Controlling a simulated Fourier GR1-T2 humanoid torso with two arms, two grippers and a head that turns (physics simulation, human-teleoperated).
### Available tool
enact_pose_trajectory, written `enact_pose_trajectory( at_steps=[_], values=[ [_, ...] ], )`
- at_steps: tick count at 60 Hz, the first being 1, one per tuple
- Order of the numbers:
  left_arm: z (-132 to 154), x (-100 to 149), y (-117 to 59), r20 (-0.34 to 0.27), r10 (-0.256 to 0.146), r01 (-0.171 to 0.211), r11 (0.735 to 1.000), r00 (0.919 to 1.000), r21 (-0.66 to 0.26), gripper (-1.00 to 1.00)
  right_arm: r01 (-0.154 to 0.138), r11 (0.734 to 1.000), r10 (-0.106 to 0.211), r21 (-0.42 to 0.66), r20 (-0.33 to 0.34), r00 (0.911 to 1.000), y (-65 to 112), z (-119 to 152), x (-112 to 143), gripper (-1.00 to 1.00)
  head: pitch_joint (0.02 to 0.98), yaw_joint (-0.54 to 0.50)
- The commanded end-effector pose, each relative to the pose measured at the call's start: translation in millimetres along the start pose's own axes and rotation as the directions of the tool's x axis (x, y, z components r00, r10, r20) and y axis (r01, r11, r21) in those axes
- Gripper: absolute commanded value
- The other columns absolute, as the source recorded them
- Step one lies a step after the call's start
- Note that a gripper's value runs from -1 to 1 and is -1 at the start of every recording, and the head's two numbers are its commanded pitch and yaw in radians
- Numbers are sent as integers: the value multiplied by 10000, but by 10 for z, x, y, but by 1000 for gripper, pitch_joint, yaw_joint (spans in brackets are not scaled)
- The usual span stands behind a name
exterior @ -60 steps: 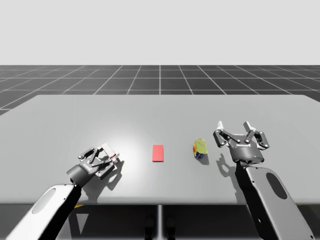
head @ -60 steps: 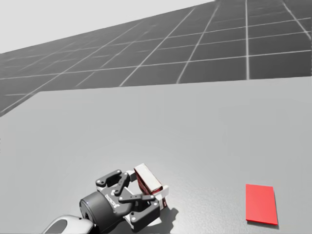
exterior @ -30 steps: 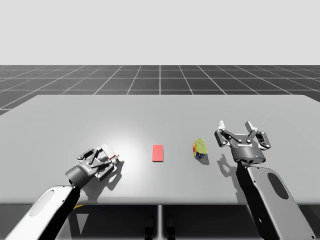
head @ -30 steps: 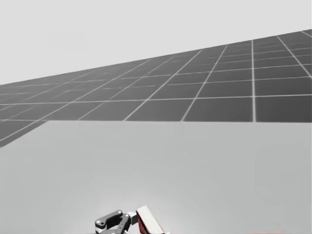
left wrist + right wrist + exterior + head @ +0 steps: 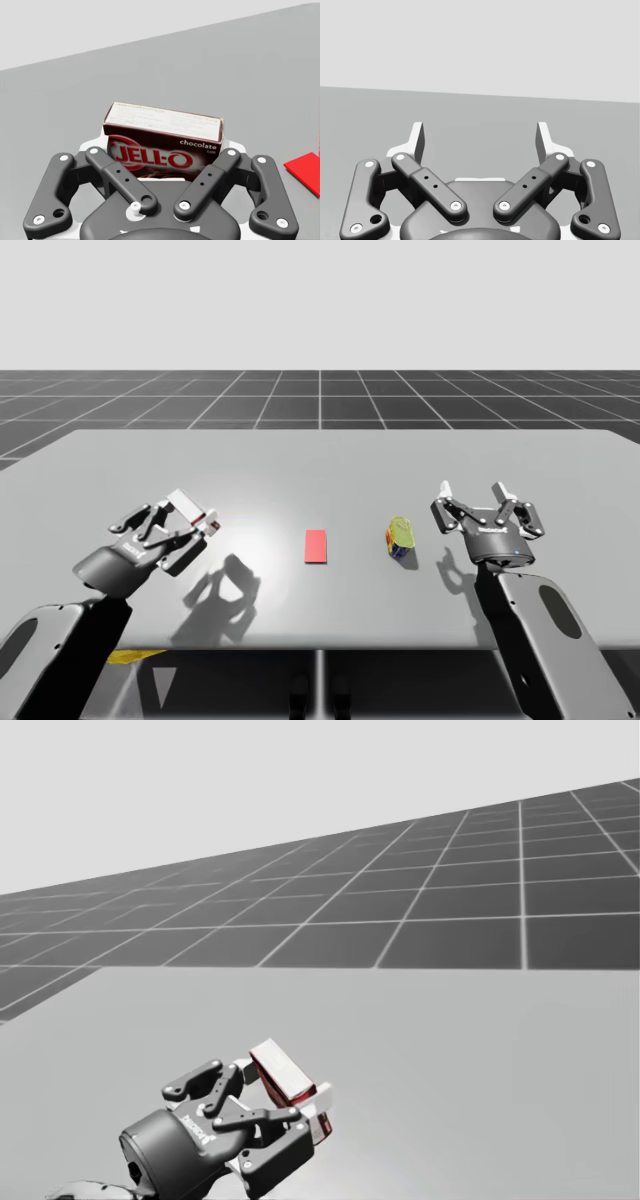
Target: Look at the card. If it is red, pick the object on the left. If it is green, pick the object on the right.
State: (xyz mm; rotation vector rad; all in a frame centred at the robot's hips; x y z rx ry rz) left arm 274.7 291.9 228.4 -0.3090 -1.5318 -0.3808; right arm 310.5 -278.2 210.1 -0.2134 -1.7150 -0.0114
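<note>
Your left tool [image 5: 188, 523] is clamped on the dark red box [image 5: 188, 508], with one finger against each of its two opposite sides, as the left wrist view confirms [image 5: 162, 150]. The box [image 5: 162, 142] is held clear of the desk [image 5: 320, 465], tilted, with its shadow lying separately on the surface below. The head view shows the same grip [image 5: 285, 1098] on the box [image 5: 280, 1070]. The card [image 5: 316, 546] is red and lies flat at the desk's centre, well apart from the box. A green and yellow can [image 5: 401, 538] rests to the card's right. Your right tool [image 5: 470, 496] stands just beside that can, its fingers [image 5: 417, 139] spread apart with nothing between them.
</note>
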Motion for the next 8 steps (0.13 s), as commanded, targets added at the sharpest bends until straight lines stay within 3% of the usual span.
enact_pose_trajectory(
  at_steps=[1,8],
  values=[
    [-153,636,-96,1351,-304,446,9937,9904,-1030,1000,-42,10000,41,62,85,10000,-20,1,1,-1000,435,410],
    [-167,1014,-139,2121,-517,724,9932,9759,-912,1000,16,9995,-19,314,77,10000,-35,7,-2,-1000,437,409]
  ],
)
